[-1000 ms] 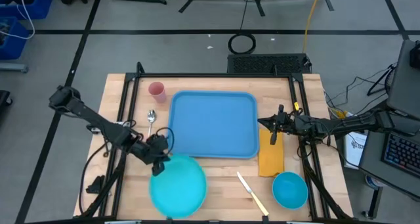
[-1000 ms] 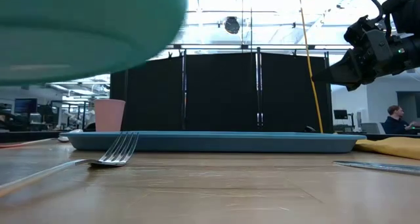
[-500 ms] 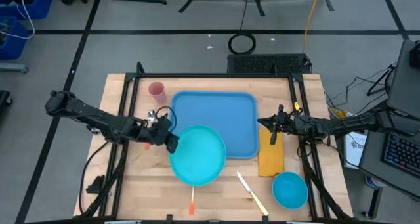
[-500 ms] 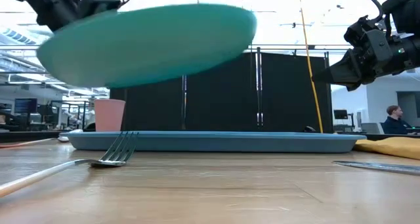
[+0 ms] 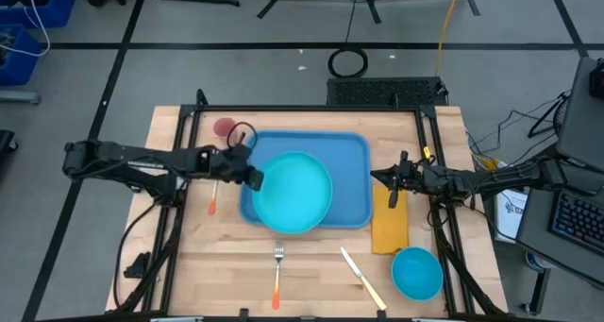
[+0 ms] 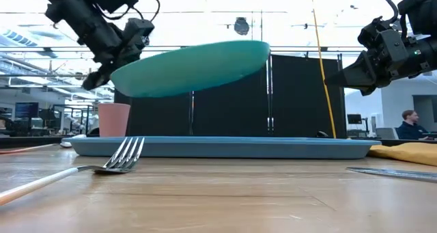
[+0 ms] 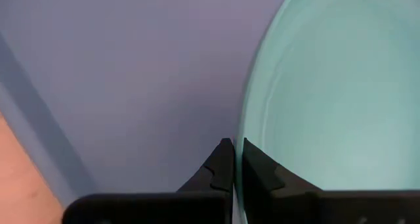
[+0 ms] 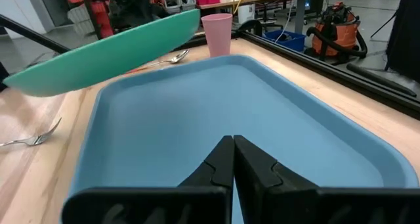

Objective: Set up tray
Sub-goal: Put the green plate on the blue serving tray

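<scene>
Near the front edge: we see a fork (image 5: 278, 262) on the tabletop (image 5: 311, 265).
Tray (image 5: 349, 185): mid-tabletop, flat.
Left gripper (image 5: 253, 176): we hold its jaws clamped on the plate (image 5: 297, 192), tilted above the tray.
Right gripper (image 5: 389, 177): jaws together, beside the tray.

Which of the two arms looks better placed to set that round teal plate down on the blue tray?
The left. Its gripper is already shut on the plate's rim, holding it tilted in the air above the tray. The right gripper is shut, empty, at the tray's right edge.
</scene>
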Motion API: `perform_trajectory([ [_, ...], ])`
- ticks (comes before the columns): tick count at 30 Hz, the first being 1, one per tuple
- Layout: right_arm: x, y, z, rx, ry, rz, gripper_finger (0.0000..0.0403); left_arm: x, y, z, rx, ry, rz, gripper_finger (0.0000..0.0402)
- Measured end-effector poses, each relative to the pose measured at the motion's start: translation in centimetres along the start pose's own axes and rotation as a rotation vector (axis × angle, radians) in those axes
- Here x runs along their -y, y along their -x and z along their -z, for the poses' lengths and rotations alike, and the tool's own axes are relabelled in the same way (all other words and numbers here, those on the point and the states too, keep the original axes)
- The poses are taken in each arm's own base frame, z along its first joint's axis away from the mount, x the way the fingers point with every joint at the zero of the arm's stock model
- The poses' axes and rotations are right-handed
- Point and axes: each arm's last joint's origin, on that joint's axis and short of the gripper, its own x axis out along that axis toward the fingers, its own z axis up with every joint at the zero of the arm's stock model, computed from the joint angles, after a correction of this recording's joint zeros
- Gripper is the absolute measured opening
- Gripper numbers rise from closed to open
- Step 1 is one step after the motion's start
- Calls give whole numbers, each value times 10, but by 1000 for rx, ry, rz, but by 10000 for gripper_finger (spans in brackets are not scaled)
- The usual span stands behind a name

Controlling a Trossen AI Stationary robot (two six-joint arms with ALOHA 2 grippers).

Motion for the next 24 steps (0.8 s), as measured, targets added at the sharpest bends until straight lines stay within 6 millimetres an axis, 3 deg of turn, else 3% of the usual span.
perform_trajectory([
  [17,0,0,0,3,37,3,0,-41,-57,-32,-85,139,-71,6],
  [24,0,0,0,3,37,3,0,-35,-70,-41,-100,128,-84,6],
])
